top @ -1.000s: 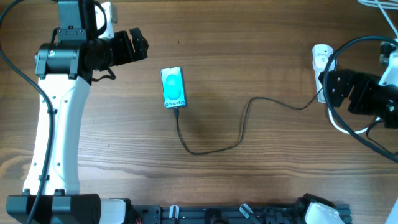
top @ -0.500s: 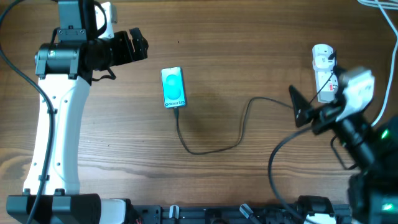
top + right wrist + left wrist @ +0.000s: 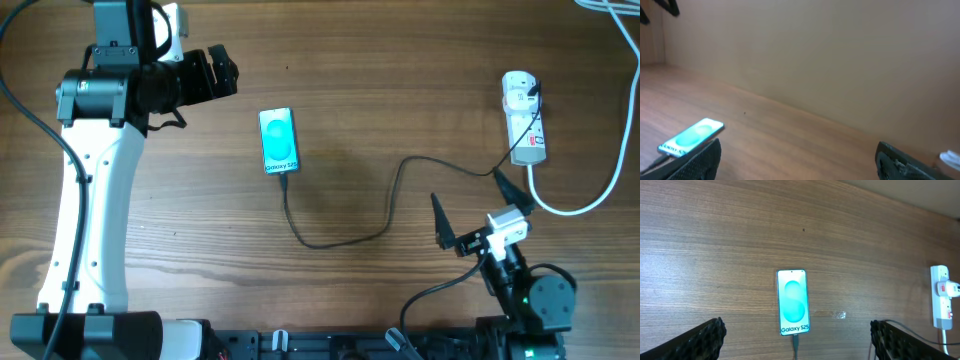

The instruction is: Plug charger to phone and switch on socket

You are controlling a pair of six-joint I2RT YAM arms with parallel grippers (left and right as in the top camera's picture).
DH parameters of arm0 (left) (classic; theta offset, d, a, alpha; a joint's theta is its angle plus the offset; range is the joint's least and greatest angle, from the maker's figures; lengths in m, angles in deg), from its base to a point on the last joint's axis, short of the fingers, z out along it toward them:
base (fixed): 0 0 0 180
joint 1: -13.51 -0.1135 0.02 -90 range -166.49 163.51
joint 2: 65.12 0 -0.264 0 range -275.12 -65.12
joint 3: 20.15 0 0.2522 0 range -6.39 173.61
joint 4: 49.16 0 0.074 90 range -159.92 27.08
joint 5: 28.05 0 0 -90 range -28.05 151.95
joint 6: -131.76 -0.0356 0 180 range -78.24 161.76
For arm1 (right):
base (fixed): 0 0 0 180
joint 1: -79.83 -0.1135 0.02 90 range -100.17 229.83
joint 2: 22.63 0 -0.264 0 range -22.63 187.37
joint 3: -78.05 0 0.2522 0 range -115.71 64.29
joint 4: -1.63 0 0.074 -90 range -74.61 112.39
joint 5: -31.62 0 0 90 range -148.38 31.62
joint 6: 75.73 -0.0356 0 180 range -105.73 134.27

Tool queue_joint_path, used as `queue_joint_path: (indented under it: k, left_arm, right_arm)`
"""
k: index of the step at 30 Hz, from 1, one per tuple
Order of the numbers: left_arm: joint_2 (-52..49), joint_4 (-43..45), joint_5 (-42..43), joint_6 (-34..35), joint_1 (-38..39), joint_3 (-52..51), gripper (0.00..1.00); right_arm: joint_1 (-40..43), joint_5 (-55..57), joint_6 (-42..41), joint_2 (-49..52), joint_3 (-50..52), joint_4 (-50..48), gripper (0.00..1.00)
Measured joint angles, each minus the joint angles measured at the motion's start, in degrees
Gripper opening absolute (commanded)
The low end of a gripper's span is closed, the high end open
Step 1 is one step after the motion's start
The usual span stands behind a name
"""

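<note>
Black charger [image 3: 330, 244] meets phone [image 3: 279, 140] — joint too small to judge; left tool [image 3: 798, 341], right tool [image 3: 798, 159] spread, empty.

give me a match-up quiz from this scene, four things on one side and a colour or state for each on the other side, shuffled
Things:
1 phone
2 power strip
3 charger cable
4 right hand

Colour or state:
a black, thin, lying in a loop
b open, holding nothing
c glowing teal screen
d white with red markings

Pairs: 1-c, 2-d, 3-a, 4-b
</note>
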State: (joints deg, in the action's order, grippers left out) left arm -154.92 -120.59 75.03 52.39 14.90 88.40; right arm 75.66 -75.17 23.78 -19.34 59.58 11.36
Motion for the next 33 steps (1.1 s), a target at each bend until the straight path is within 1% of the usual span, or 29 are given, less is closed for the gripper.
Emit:
queue_joint_path:
  k: [4,7,29,33]
  left_arm:
    - [0.0,0.0,0.0,0.0,0.0,0.0,1.00]
    - [0.0,0.0,0.0,0.0,0.0,0.0,1.00]
    - [0.0,0.0,0.0,0.0,0.0,0.0,1.00]
    - [0.0,-2.2,-1.1,0.0,0.0,0.0,1.00]
  right_arm:
    - [0.0,0.6,-0.9,-1.8,3.4,0.2,1.00]
    - [0.0,1.0,-1.1,-2.1,4.2,2.6,1.00]
    - [0.0,2.1,-1.2,-2.1,4.3,3.0,1.00]
    - [0.0,2.1,-1.1,-2.1,4.3,3.0,1.00]
